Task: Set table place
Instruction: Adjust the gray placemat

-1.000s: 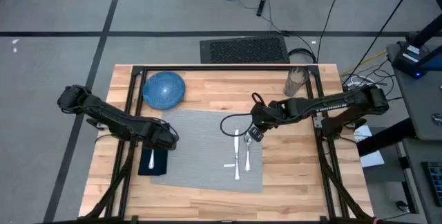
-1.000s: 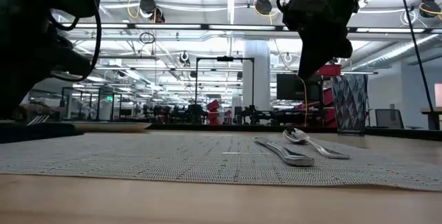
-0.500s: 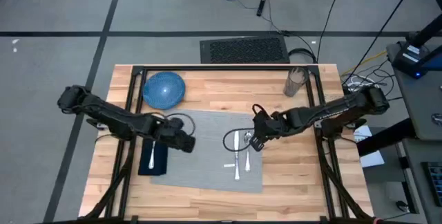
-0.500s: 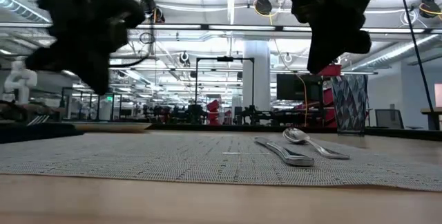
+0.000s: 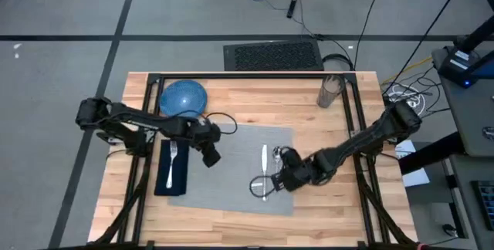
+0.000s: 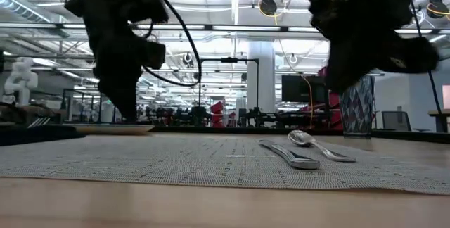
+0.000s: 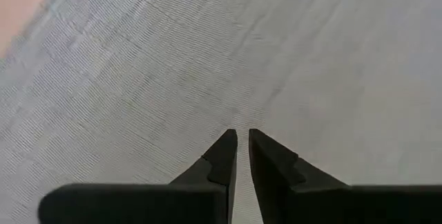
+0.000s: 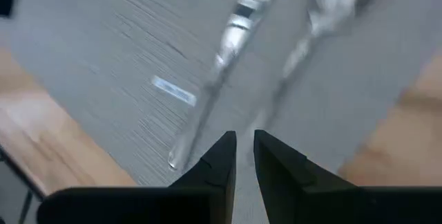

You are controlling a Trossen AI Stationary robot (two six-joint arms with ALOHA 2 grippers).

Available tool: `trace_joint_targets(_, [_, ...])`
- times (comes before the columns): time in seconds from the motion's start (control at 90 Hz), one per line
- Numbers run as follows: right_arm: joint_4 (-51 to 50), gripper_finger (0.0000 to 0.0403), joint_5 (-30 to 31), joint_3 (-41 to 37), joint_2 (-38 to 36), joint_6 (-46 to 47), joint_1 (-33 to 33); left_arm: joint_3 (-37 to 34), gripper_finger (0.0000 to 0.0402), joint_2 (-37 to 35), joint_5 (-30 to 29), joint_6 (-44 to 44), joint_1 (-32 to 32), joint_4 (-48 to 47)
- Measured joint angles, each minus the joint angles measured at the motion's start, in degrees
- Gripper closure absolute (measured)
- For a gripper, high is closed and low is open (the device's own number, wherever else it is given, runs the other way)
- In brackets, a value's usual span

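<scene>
At the far left of the light wooden worktop (image 5: 324, 200), a fork (image 5: 174, 163) lies on a dark navy napkin (image 5: 171, 167), which sits at the left edge of the grey placemat (image 5: 224, 169). Behind them, towards the back left corner, a blue dish (image 5: 184, 99) rests on the bare wood, off the mat.

The left gripper (image 5: 210, 156) hovers over the left part of the placemat, just right of the napkin. Its wrist view shows its fingers (image 7: 222, 156) nearly together with only a thin gap and nothing between them — beneath them there is only grey weave.

The placemat itself lies flat in the middle of the worktop, its small white tag (image 5: 256, 184) near the front right part.

Further right, a knife (image 5: 265, 171) and a spoon (image 5: 277, 167) lie side by side on the right part of the mat. The right gripper (image 5: 275, 181) is low over their handles, near the tag. Its fingers (image 8: 218, 160) are likewise almost closed and hold nothing — the knife (image 8: 221, 58) and spoon (image 8: 324, 16) show just beyond the tips.

At the back right a clear patterned glass (image 5: 329, 92) stands upright on the wood, well apart from the mat.
</scene>
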Motion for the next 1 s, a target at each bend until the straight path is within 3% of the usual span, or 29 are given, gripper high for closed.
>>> trace_joint_targets(0.156, [0.23,0.0362,-0.01,0.0,3.44,9.19,3.18,-0.02,0.0377,3.54,2.07,9.36,1.95,0.22])
trace_joint_targets(0.322, [0.42,0.0362,-0.23,0.0,6.06,15.08,5.13,0.03,0.0377,6.32,2.39,13.67,2.24,0.21])
trace_joint_targets(1.0, [-3.66,0.0362,-2.4,-0.02,7.74,24.4,6.52,0.11,0.0377,10.23,3.28,16.96,2.35,6.15])
